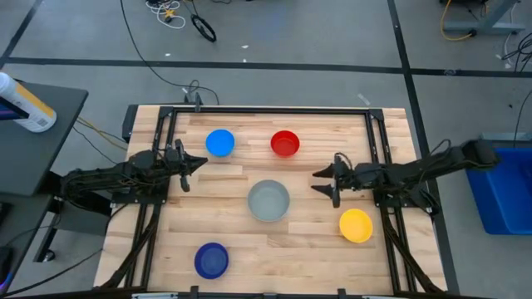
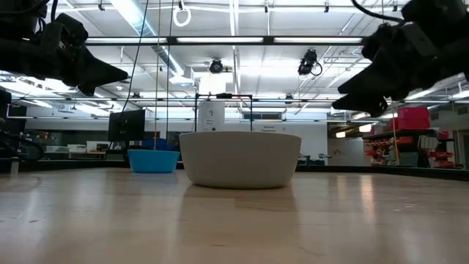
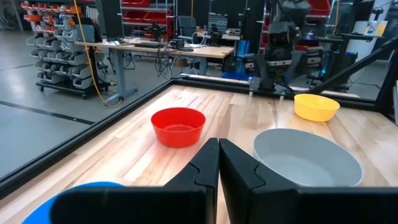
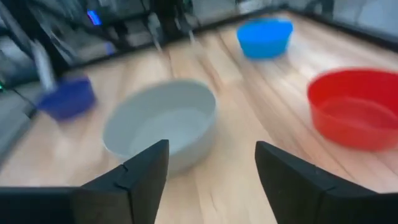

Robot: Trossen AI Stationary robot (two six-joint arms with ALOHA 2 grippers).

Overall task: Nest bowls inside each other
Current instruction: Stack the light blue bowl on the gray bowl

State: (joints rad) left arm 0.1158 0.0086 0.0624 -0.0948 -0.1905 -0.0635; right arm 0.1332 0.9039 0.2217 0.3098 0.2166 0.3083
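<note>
Five bowls stand apart on the wooden table, each on its base: grey in the middle, light blue and red toward the far edge, yellow at the near right, dark blue at the near left. My right gripper hovers open to the right of the grey bowl, above the table. My left gripper waits shut at the left, near the light blue bowl; its fingers meet in the left wrist view.
A black metal frame runs along the table's far and side edges. Bare wood lies between the bowls. Off the table stand a blue bin at the right and a dark side table with a bottle at the left.
</note>
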